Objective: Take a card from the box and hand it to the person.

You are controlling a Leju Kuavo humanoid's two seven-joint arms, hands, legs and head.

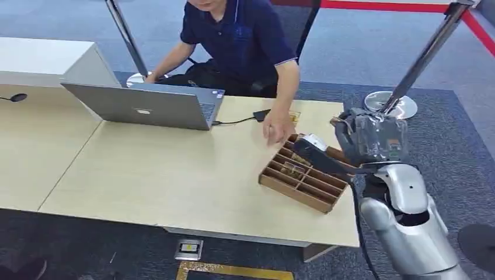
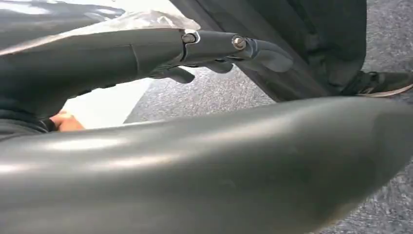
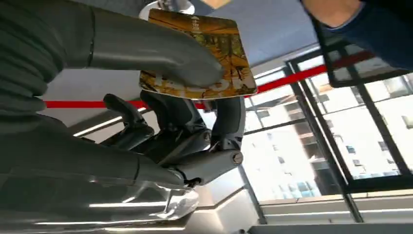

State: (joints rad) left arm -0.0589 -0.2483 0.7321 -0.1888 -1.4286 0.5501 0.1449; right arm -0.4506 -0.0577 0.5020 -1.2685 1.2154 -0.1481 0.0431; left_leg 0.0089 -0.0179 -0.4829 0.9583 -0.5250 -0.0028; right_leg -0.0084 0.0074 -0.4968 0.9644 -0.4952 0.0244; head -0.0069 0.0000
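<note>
The card is out of the box; handing it over is left.

Head view: the right hand [image 1: 318, 153] hangs over the box [image 1: 303, 178] on the surface [image 1: 175, 175], and the person's hand [image 1: 275, 129] rests just beside it. Left wrist view: the left hand [image 2: 214, 51] holds nothing, fingers stretched out and apart, over the floor. Right wrist view: the thumb and fingers pinch the card [image 3: 199, 56], so I think picking is done. The person's hand does not hold it yet.

Card [image 3: 214, 53] in right hand [image 3: 180, 122]
</note>
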